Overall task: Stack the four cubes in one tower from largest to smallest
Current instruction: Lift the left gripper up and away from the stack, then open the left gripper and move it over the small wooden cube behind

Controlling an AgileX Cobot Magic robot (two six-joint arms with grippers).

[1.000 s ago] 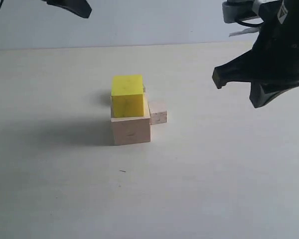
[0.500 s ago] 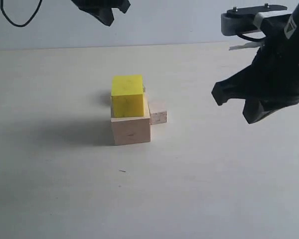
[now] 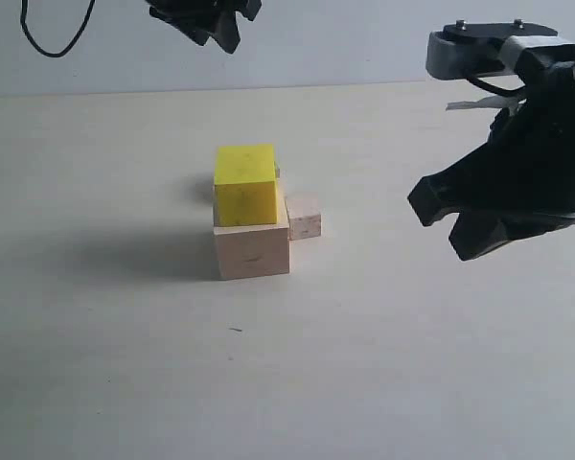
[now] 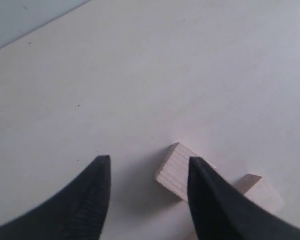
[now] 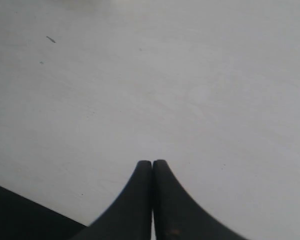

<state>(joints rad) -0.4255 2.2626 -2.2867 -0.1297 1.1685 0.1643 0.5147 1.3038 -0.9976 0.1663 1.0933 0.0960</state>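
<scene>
The bright yellow cube (image 3: 244,182) sits on the large pale wooden cube (image 3: 252,249) near the table's middle. A small wooden cube (image 3: 304,216) rests on the table against their right side. Behind the yellow cube only a pale sliver (image 3: 276,172) shows. My left gripper (image 3: 225,29) hangs high behind the stack. In the left wrist view it (image 4: 149,165) is open over a pale wooden cube (image 4: 174,172); I cannot tell which. A second pale piece (image 4: 260,190) lies beyond it. My right gripper (image 3: 431,213) hovers right of the cubes, shut (image 5: 152,164) and empty.
The pale tabletop (image 3: 383,364) stretches around the stack, with a small dark mark (image 3: 235,330) in front of it. A grey wall (image 3: 345,38) runs along the back edge. A black cable (image 3: 53,38) hangs at the top left.
My left gripper has come in from the upper left toward the area behind the stack. The right gripper has sunk lower. The cubes have not moved.
</scene>
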